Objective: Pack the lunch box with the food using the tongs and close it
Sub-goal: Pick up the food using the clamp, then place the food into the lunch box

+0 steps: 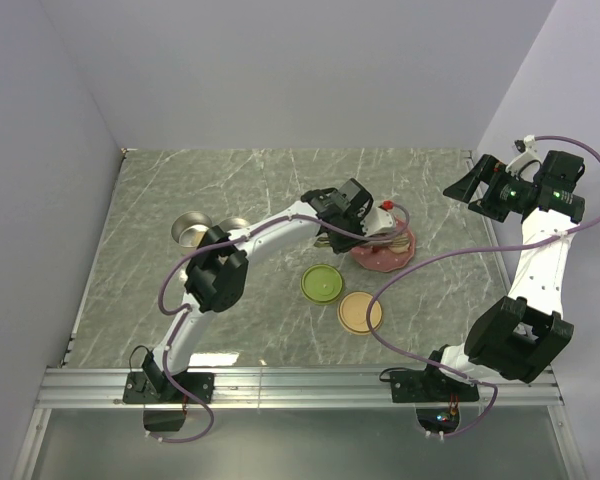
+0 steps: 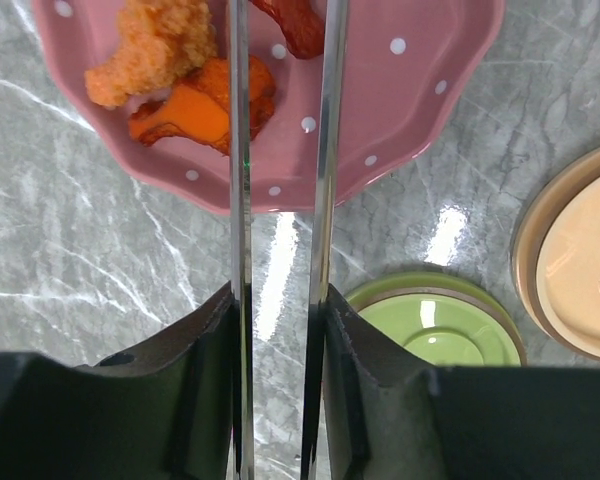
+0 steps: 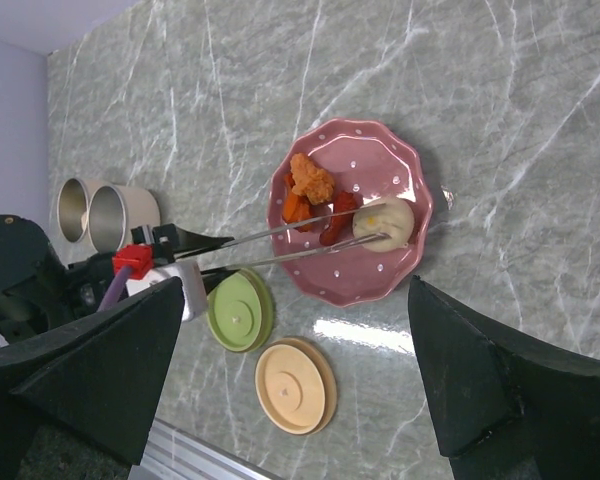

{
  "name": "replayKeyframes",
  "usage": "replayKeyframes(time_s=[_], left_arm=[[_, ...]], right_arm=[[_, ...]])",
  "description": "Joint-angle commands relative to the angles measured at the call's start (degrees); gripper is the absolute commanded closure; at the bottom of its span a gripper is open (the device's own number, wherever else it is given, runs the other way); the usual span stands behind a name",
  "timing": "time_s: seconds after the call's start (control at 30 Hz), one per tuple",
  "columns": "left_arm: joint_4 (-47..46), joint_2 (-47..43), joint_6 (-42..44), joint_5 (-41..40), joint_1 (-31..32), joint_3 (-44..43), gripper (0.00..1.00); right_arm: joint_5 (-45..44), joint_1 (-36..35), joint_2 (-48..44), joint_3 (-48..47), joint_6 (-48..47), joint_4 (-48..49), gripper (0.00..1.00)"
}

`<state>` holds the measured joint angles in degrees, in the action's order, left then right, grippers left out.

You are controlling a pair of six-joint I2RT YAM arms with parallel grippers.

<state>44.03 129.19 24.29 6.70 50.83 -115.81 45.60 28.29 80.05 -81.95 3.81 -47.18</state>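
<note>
My left claw (image 2: 278, 320) is pinching the tongs (image 2: 238, 200). Its two dark fingers (image 2: 212, 340) press on the outer sides of the thin steel arms, which run almost parallel with a narrow gap left between them. The tongs reach out over the left rim of the pink dotted plate (image 2: 410, 90), which sits right of the bench's (image 1: 230, 180) middle, about halfway between its near and far edges.

On the plate I see a breaded orange chunk (image 2: 155, 45), a smooth orange chunk (image 2: 205, 110) touching it, a red piece (image 2: 295, 20) just beside them, and a pale round ball (image 3: 388, 220) on the side farthest from my left claw. From the right wrist camera the tong tips reach past the chunks to the ball, and the lower arm lies against its side. I cannot tell whether the ball is actually squeezed between them.

A green lid (image 2: 435, 330) lies flat just off the plate toward the near edge, and a beige lid (image 2: 580, 265) lies beside it, nearer that edge and a little to the right. Two round steel containers (image 1: 190, 232) stand side by side and touching, toward the left edge, well apart from the plate.

My right claw (image 3: 296, 290) hangs high near the far right corner with its fingers spread wide and nothing between them.
</note>
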Motion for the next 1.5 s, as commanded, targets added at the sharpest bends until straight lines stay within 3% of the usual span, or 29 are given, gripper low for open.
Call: replayKeyframes(time_s=[0.0, 0.47, 0.67, 0.97, 1.1, 1.47], left_arm=[[-0.5, -6.1, -1.7, -0.7, 0.3, -3.7, 0.74], [2.5, -15.3, -5.7, 0.4, -0.7, -3.6, 0.82], [7.1, -24.3, -9.0, 5.9, -6.3, 1.4, 0.83], [11.1, -46.6, -7.9, 11.8, -21.7, 24.9, 0.83], [14.1, -54.6, -5.7, 10.8, -32.2, 33.4, 0.83], [21.3, -66.3, 6.0, 10.6, -60.0, 43.0, 0.84]], right_arm=[[1.1, 0.3, -1.7, -0.4, 0.2, 0.9, 0.0], [2.0, 0.4, -1.2, -1.4, 0.1, 0.5, 0.0], [2.3, 0.3, -1.2, -1.6, -0.9, -0.4, 0.0], [1.4, -3.2, -1.8, 0.5, -3.3, -0.3, 0.0], [-1.7, -9.3, -1.9, 0.2, -5.5, -0.4, 0.0], [-4.6, -16.7, 1.5, -3.4, -6.8, -1.7, 0.0]])
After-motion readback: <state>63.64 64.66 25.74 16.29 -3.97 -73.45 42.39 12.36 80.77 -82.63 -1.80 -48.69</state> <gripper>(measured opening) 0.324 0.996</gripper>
